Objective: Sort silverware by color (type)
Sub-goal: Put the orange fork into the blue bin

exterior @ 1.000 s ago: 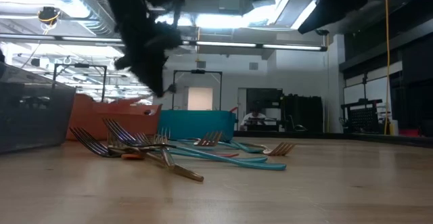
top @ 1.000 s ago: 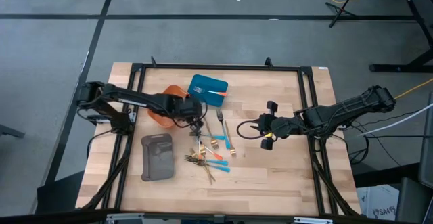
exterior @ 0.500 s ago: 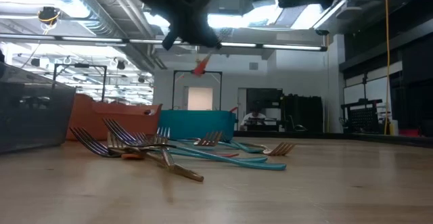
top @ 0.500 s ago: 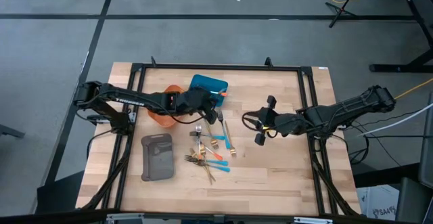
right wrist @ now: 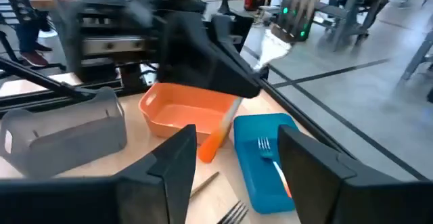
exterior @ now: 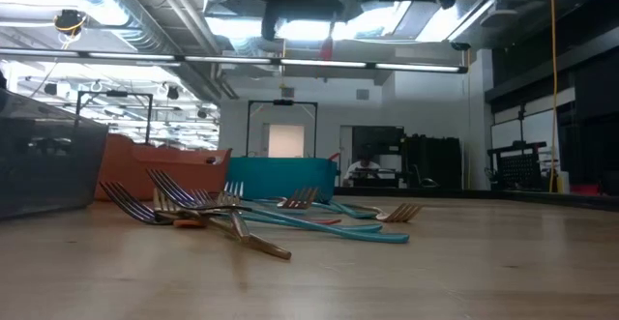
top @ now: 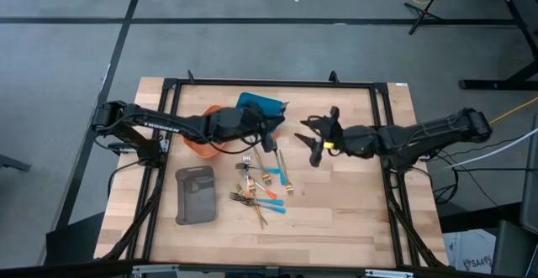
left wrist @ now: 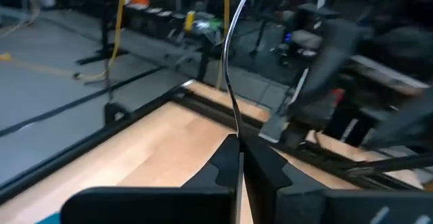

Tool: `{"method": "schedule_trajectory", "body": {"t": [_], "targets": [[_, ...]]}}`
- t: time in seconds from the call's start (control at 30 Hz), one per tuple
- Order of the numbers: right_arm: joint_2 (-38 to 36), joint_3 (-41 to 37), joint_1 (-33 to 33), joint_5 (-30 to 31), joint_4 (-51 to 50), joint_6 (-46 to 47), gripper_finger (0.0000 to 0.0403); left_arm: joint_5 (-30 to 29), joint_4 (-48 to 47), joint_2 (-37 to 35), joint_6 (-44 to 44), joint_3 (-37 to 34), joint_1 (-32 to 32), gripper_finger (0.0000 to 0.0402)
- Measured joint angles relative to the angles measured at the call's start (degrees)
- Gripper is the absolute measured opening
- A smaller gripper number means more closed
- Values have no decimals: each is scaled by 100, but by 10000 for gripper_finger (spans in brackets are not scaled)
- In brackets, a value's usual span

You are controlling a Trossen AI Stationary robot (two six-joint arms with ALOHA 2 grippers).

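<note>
My left gripper hangs above the table just beside the blue tray, shut on an orange-handled piece of silverware. My right gripper stands open a short way to its right, pointing at it and touching nothing. In the right wrist view its own fingers frame the held piece. The remaining silverware lies in a loose pile on the wood, forks with orange, blue and gold handles crossing one another. One fork lies in the blue tray. My left gripper pinches the thin metal stem of the orange-handled piece between its two shut fingers. The stem runs on past the fingertips and curves upward. The orange handle slants down below the gripper. The piece is lifted clear of the table.
The orange tray sits under the left arm, the grey tray near the table's left front, and the blue tray at the far middle. Bare wood lies right of the pile and along the near edge. A black frame rims the table.
My left gripper has risen from over the pile with the orange-handled piece and carried it toward the table's right. My right gripper has moved left and toward the far edge, close to the left gripper, has turned, and has opened.
</note>
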Motion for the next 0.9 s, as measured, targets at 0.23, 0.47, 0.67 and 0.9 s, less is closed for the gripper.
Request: {"method": "schedule_trajectory", "body": {"t": [0.23, 0.47, 0.67, 0.9], "targets": [[166, 0, -532, -1378, 207, -4, 194, 348, 405, -2, 428, 0, -188, 6], [473, 0, -742, -2380, 676, -282, 194, 369, 802, -2, 646, 0, -366, 6], [666, 0, -728, -2655, 1089, -454, 193, 367, 860, -2, 745, 0, -432, 6], [693, 0, -727, -2654, 1118, -461, 188, 366, 862, -2, 747, 0, -440, 6]]}}
